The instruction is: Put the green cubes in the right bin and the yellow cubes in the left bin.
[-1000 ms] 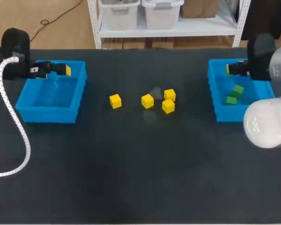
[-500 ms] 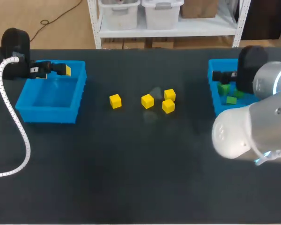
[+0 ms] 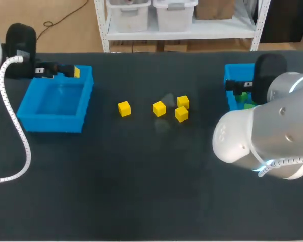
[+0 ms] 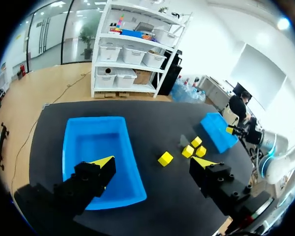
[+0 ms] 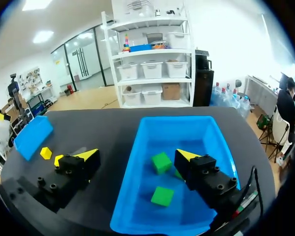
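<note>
Head view: my released right gripper (image 3: 232,86) has swung left over the right bin (image 3: 239,66); left gripper (image 3: 72,71) also released; yellow cubes (image 3: 159,108) remain.

Bright, even room light; ceiling lights (image 5: 43,36) glare at eleven o'clock above my right claw (image 5: 136,155), while my dark desk (image 3: 141,176) carries soft shadows and faint central sheen

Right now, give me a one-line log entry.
left gripper open by left bin | right gripper open over right bin | four yellow cubes on table | green cubes in right bin
</note>
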{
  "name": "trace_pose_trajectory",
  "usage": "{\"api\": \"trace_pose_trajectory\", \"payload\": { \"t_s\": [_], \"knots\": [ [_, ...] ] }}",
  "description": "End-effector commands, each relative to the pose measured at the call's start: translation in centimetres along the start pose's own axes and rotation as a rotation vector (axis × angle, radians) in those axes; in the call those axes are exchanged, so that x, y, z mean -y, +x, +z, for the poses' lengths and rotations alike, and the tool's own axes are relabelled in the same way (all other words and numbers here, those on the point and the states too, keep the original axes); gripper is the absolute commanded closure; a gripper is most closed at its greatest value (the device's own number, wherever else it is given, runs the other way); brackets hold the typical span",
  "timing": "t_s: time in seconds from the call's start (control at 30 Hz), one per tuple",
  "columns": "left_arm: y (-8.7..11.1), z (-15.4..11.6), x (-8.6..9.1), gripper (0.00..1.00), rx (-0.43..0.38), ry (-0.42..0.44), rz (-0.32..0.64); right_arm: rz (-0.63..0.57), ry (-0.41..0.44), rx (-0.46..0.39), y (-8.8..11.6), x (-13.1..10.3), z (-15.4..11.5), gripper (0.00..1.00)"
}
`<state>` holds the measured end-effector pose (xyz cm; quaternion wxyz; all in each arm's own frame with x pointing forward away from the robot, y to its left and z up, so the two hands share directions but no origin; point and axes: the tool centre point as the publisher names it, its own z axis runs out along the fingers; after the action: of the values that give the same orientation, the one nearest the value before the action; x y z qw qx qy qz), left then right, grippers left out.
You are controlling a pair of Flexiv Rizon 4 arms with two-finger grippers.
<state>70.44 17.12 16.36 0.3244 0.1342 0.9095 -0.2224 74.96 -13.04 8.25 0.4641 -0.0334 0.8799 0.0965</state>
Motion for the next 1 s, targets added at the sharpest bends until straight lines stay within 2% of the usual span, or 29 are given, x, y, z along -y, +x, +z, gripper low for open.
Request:
{"api": "trace_pose_trajectory", "payload": {
  "t_s": [0.03, 0.17, 0.3, 0.53, 0.67, 0.83, 1.0],
  "knots": [
    [-1.1, 1.2, 0.4, 0.0, -0.145, -0.086, 0.05, 0.0, 0.003, -0.003, -0.1, -0.1, -0.1, 0.0],
    [-1.5, 2.1, 0.5, 0.0, -0.328, -0.144, 0.131, 0.0, 0.003, -0.003, -0.1, -0.1, -0.1, 0.0],
    [-2.5, 3.6, 1.1, 0.0, -0.426, -0.202, 0.216, 0.0, 0.003, -0.003, -0.1, -0.1, -0.1, 0.0],
    [-3.3, 7.6, 2.7, 0.0, -0.547, -0.26, 0.351, 0.0, 0.003, -0.003, -0.1, -0.1, -0.1, 0.0],
    [-2.6, 10.2, 3.7, 0.0, -0.636, -0.246, 0.417, 0.0, 0.003, -0.003, -0.1, -0.1, -0.1, 0.0],
    [-1.3, 12.7, 4.0, 0.0, -0.707, -0.246, 0.44, 0.0, 0.003, -0.003, -0.1, -0.1, -0.1, 0.0],
    [-0.4, 14.0, 3.9, 0.0, -0.753, -0.247, 0.423, 0.0, 0.003, -0.003, -0.1, -0.1, -0.1, 0.0]
  ]
}}
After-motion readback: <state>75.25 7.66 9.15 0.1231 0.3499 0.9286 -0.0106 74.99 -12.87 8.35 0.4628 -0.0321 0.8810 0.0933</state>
